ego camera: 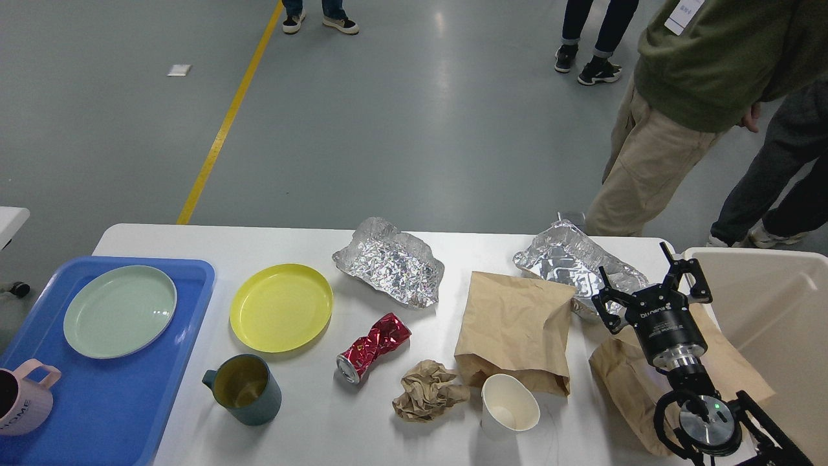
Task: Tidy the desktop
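Right claw (652,283) hovering released above cluttered table (194,243).
Foil tray (576,265) and paper bag (637,382) lying beneath it.

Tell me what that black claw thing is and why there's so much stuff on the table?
This picture comes from a camera in a robot's head, looking down at a white desktop. The black claw is the robot's right gripper, the two-fingered hand at the end of its arm. Its fingers are spread open and it holds nothing. The left arm is not in the picture.

The robot's job is tidying. On the left is a blue tray with a green plate and a pink mug. On the table lie a yellow plate, a teal mug, a crushed red can, crumpled foil, paper bags and a paper cup. The beige bin stands on the right.
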{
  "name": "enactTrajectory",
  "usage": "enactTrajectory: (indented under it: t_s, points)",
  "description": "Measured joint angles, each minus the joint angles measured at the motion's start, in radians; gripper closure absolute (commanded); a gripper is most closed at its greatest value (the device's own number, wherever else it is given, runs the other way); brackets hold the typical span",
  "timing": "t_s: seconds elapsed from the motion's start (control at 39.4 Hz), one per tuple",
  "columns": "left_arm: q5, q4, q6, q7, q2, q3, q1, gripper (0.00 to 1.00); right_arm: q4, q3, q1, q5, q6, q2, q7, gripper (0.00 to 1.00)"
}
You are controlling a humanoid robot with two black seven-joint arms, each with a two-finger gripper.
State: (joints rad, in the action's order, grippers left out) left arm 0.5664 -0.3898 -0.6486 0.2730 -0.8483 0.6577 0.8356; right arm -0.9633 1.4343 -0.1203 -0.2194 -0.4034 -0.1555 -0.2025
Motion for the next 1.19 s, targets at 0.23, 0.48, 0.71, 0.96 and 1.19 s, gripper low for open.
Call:
enactTrajectory:
  t_s: [0.23,0.48,0.71,0.96,1.19]
  points:
    - [-0.088,-0.004,-0.010,0.003,-0.007,0.003,-0.004,0.04,0.000,0.000,0.000,0.000,0.000,0.000,0.000,0.00]
    - [-0.142,-0.009,-0.008,0.003,-0.009,0.006,-0.003,1.00,0.000,0.000,0.000,0.000,0.000,0.000,0.000,0.00]
    - [-0.185,-0.048,-0.005,-0.120,-0.068,0.036,0.014,0.96,0.000,0.000,0.000,0.000,0.000,0.000,0.000,0.00]
    - [-0.273,-0.054,0.061,-0.189,-0.083,0.042,0.041,0.05,0.000,0.000,0.000,0.000,0.000,0.000,0.000,0.00]
    - [-0.291,-0.061,0.062,-0.187,-0.082,0.040,0.048,0.05,0.000,0.000,0.000,0.000,0.000,0.000,0.000,0.00]
